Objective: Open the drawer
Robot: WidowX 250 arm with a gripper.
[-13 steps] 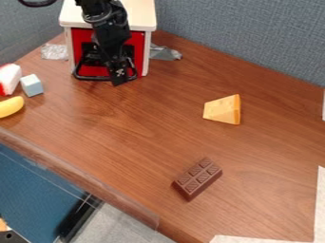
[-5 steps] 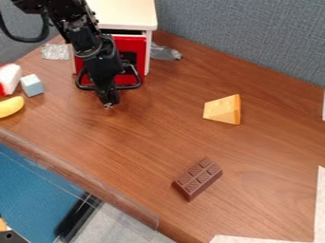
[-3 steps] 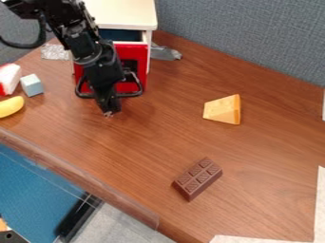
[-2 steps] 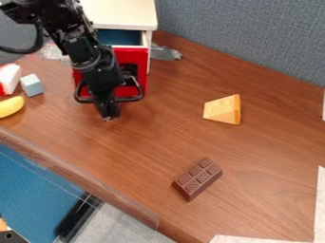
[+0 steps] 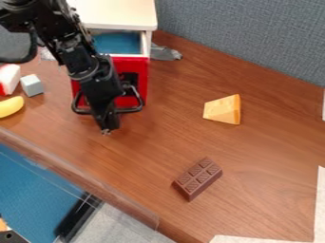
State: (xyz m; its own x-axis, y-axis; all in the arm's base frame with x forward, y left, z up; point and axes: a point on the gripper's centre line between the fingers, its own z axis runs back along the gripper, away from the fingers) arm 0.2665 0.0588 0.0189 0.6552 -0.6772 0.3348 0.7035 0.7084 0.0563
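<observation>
The black gripper [image 5: 107,129] hangs at the left of the table, its tip low in front of the drawer handle [image 5: 130,110], overlapping the handle's middle. Behind it is the red-fronted drawer [image 5: 140,78], pulled partway out of the white cabinet [image 5: 120,13]; its blue interior shows between the red front and the cabinet top. The arm covers the left part of the drawer front. Whether the gripper is shut on the handle cannot be made out.
A light blue cube [image 5: 32,85], a yellow banana [image 5: 11,106] and a red and white block [image 5: 9,79] lie at the left. Cheese [image 5: 222,109] is right of centre, a chocolate bar [image 5: 197,178] nearer the front. Grey partition walls [image 5: 254,38] stand behind.
Out from the cabinet, the drawer has slid toward the table's front edge, uncovering its blue interior. The gripper has moved the same way, staying at the handle.
</observation>
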